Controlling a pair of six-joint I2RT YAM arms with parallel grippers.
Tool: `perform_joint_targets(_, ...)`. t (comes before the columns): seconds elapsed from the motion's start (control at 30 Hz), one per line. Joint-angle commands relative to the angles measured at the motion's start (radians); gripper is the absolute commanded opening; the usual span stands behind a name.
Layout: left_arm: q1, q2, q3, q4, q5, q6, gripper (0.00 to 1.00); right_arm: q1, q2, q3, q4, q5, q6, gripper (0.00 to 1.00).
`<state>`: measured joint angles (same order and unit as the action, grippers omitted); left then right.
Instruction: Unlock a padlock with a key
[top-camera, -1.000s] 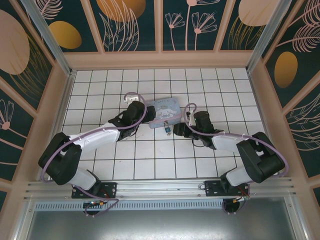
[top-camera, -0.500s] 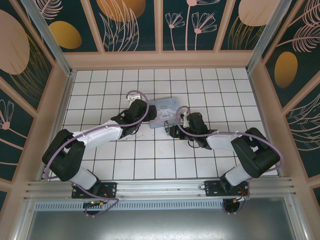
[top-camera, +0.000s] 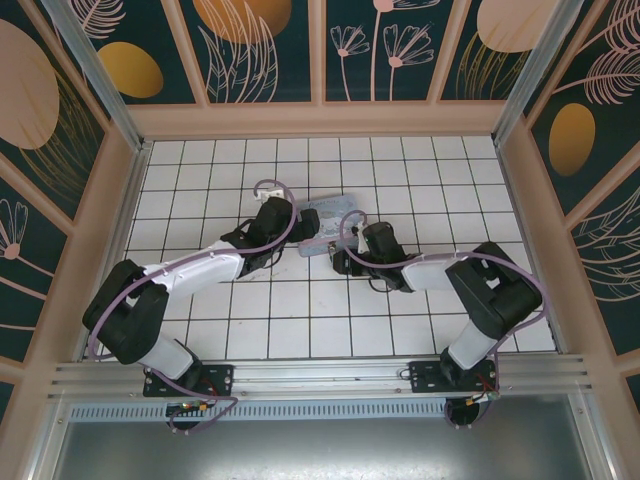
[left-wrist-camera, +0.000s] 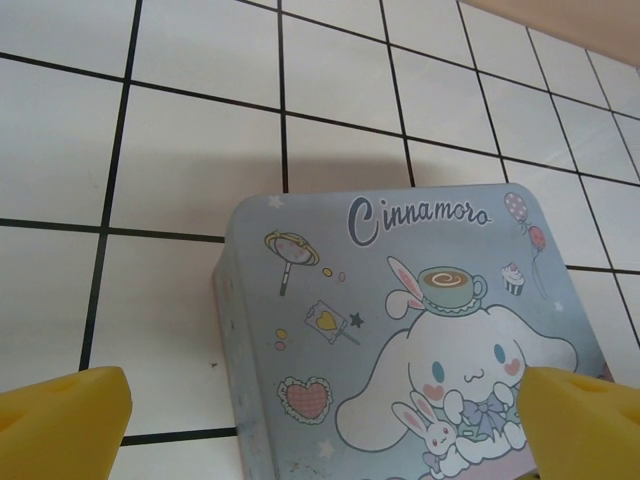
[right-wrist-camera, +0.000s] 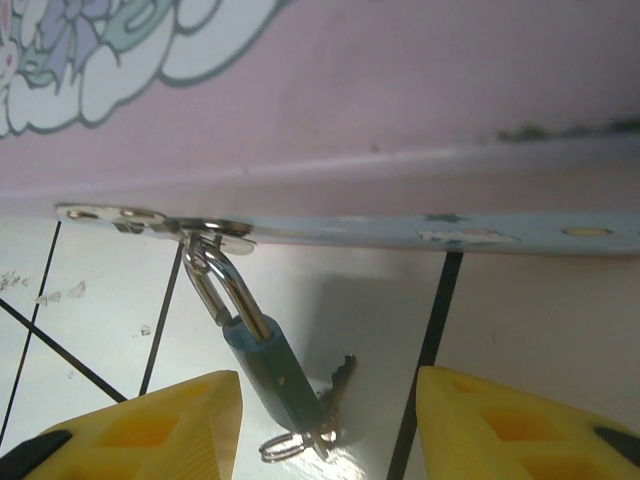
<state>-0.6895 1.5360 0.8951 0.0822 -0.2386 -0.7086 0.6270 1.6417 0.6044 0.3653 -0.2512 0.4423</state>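
Presently, in the top view, your left gripper reached toward 2 o'clock, fingers spread wide over the tin. Your right gripper reached toward 9 o'clock, closing, pads flanking the padlock without contact. The padlock hung at the tin's edge, axis 11-to-5 o'clock, shackle uppermost. The key lay at its lower end, with bare tile alongside.

tin lid txt: "cinnamoro"

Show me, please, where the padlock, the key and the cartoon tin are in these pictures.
padlock (right-wrist-camera: 268, 362), right wrist view, on its dark bluish body.
key (right-wrist-camera: 337, 380), right wrist view, on the grey metal beside the padlock's lower end.
cartoon tin (left-wrist-camera: 330, 250), left wrist view, on its printed lid.
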Motion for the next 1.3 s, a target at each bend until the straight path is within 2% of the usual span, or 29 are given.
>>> perform_joint_targets(0.0,0.005,-0.028,-0.018,0.04,0.017,-0.012,0.98,0.014,0.026,0.026,0.022,0.006,-0.019,0.49)
perform_joint_targets(0.3,0.016,-0.028,-0.035,0.06,0.034,-0.021,0.99,0.025,0.048,0.036,0.025,0.001,-0.011,0.41)
perform_joint_targets(0.6,0.019,-0.032,-0.047,0.065,0.035,-0.022,0.98,0.025,0.041,0.031,0.0,0.019,-0.012,0.23)
perform_joint_targets(0.8,0.024,-0.037,-0.052,0.06,0.033,-0.015,0.98,0.02,0.003,0.014,-0.029,0.038,-0.018,0.16)
perform_joint_targets(0.87,0.023,-0.039,-0.051,0.057,0.032,-0.011,0.99,0.017,-0.011,0.004,-0.034,0.04,-0.02,0.07)
perform_joint_targets(1.27,0.023,-0.048,-0.052,0.044,0.079,-0.014,0.98,-0.031,-0.065,-0.062,-0.035,-0.022,-0.038,0.02)
